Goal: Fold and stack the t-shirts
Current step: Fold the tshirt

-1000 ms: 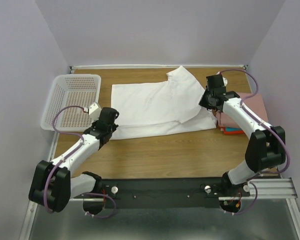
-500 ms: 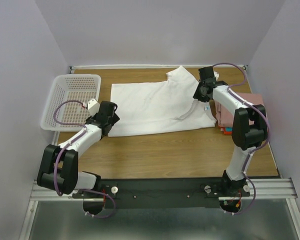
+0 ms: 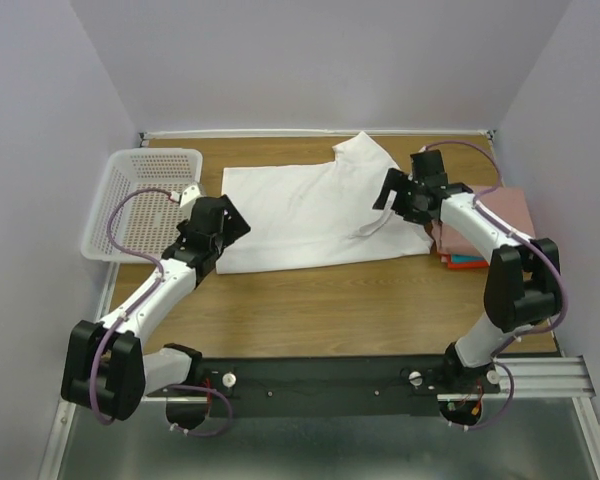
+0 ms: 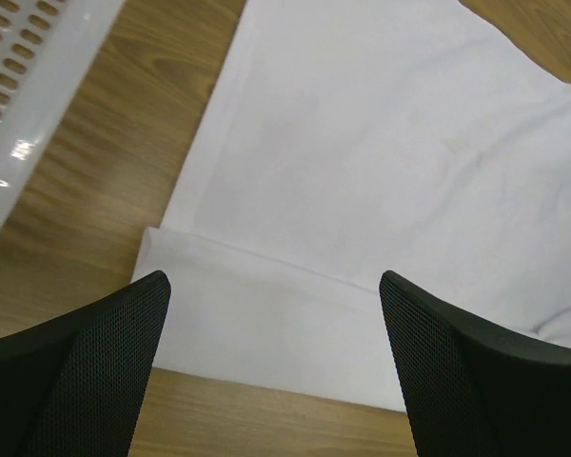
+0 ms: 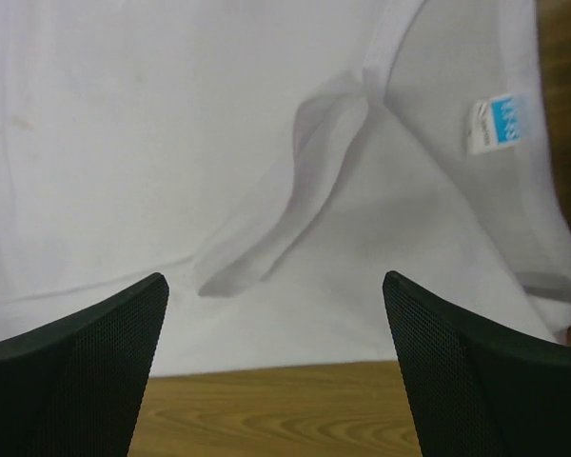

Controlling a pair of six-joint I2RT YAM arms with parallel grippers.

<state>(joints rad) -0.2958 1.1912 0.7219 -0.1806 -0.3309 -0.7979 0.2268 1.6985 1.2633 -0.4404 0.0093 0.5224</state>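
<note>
A white t-shirt [image 3: 310,210] lies flat mid-table, its near hem doubled over as a band [image 4: 266,314]. In the right wrist view the white t-shirt [image 5: 152,124] shows a raised crease [image 5: 285,205] and a blue neck label [image 5: 493,122]. My left gripper [image 3: 230,222] hovers over the shirt's near left corner, open, nothing between its fingers [image 4: 86,371]. My right gripper [image 3: 390,192] hangs open above the shirt's right side, also empty. A dusty pink folded t-shirt [image 3: 508,208] sits at the right on thin red-orange and blue ones [image 3: 462,262].
A white perforated basket [image 3: 120,235] stands at the left; its rim [image 4: 19,143] shows in the left wrist view. Bare wooden table [image 3: 360,310] runs between the shirt and the arm bases. Walls close in the back and both sides.
Both grippers went from shut to open and let go of the white t-shirt. Its near edge now lies folded back onto itself. The right gripper has drawn back a little.
</note>
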